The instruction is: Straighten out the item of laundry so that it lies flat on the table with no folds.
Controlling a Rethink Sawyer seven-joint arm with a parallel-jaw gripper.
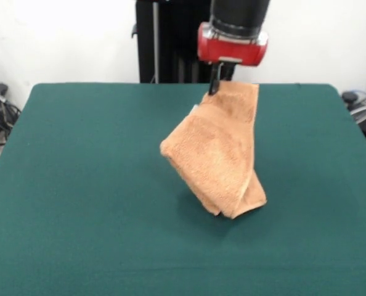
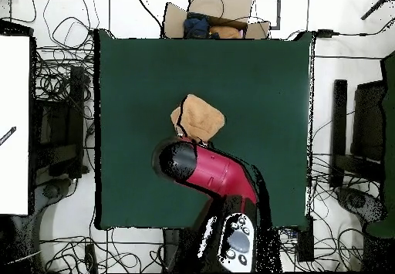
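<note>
The peach-orange towel [image 1: 219, 151] hangs in a folded, draped bundle from my gripper [image 1: 215, 86], which is shut on its top edge. Its lower corner rests on the dark green table [image 1: 78, 185] near the middle. From above, the towel [image 2: 198, 116] shows just beyond the red and black arm [image 2: 212, 170], which covers the gripper and the held edge. The table [image 2: 254, 78] spreads wide around the cloth on all sides.
A cardboard box [image 2: 212, 18] with items sits past the table's far edge in the overhead view. Cables and equipment [image 2: 58, 93] lie on the floor along both sides. A white panel [image 2: 14, 124] stands at the left.
</note>
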